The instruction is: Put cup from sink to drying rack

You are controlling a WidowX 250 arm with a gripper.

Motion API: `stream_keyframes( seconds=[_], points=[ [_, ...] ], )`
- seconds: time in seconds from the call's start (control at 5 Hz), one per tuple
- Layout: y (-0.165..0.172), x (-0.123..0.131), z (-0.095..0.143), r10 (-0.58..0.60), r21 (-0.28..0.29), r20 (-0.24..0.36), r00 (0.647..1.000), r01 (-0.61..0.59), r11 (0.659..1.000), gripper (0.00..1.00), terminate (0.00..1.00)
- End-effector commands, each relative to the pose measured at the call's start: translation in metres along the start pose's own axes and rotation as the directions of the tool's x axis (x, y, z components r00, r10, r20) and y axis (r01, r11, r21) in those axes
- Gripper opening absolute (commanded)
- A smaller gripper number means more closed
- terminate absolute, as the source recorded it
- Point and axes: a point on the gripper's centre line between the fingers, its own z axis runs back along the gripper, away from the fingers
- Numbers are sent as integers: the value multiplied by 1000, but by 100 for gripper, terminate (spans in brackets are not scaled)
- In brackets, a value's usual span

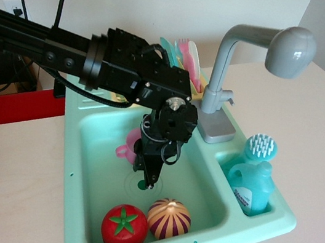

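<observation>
Jaws of mine point down into the basin, and my gripper [149,172] hangs just above the round drain [143,185]. Whether the jaws are clenched or released I cannot tell, because from this side the two fingers overlap into one dark shape. They are beside the cup [129,144], on its right, and I cannot tell if a finger touches it.

Most of the cup is hidden behind my wrist. I see only its pink left part, with the small handle toward the left. It is inside the sink [83,164], in the back half of the basin, near the back wall.

In the front of the basin lie two toys. One is a red tomato [123,227] with a green star on top; the other, just beside it on the right, is a ball with gold and dark red stripes [169,218]. Both are well apart from the cup.

Behind the basin, mostly covered by my arm, stands the yellow drying rack [198,85]. Some plastic pieces in pink and light green [183,53] stand up in it. To the right of it rises the grey faucet [258,50], with its head over the right part of the sink.

In the small side compartment on the right stands a blue bottle [251,185], and a teal brush [261,148] is behind it. The sink rests on a pale counter [10,171].
</observation>
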Motion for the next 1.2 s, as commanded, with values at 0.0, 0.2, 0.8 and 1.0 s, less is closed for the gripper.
stream_keyframes(
  seconds=[0.0, 0.2, 0.8, 1.0],
  points=[
    [29, 3, 78, 43, -1, 192, 981, -44, 999, 0, 0],
    [49, 7, 103, 74, 4, 227, 971, -77, 997, 0, 0],
    [127, 0, 56, 221, 6, 132, 966, -224, 975, 0, 0],
    [137, 2, 48, 237, 5, 121, 964, -239, 971, 0, 0]
  ],
)
